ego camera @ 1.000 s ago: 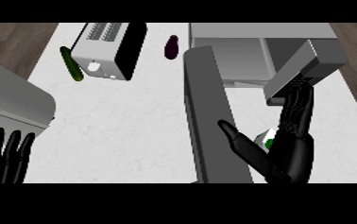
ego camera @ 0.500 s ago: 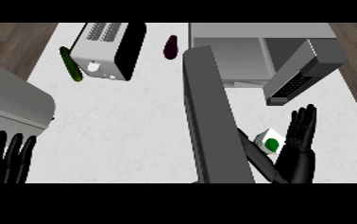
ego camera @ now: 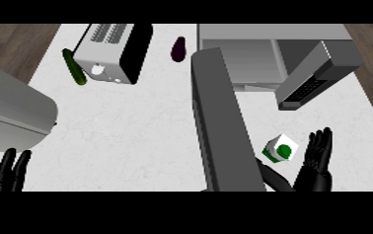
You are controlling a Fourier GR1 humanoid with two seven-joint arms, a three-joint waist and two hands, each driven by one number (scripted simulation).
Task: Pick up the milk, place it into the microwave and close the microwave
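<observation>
One milk [ego camera: 279, 149] is set near the worktop's [ego camera: 131, 124] right edge, beside the right hand [ego camera: 313, 175], fingers straight. One microwave [ego camera: 247, 55], open. Left hand [ego camera: 15, 171], front-left corner, fingers straight.

No words, brands or numbers can be read anywhere. The milk carton [ego camera: 279, 149], just in front of the microwave [ego camera: 244, 62], bears a round green mark on its white face (a plain emblem, no letters). The microwave's dark keypad panel [ego camera: 307, 88] shows pale specks too small to read.
</observation>
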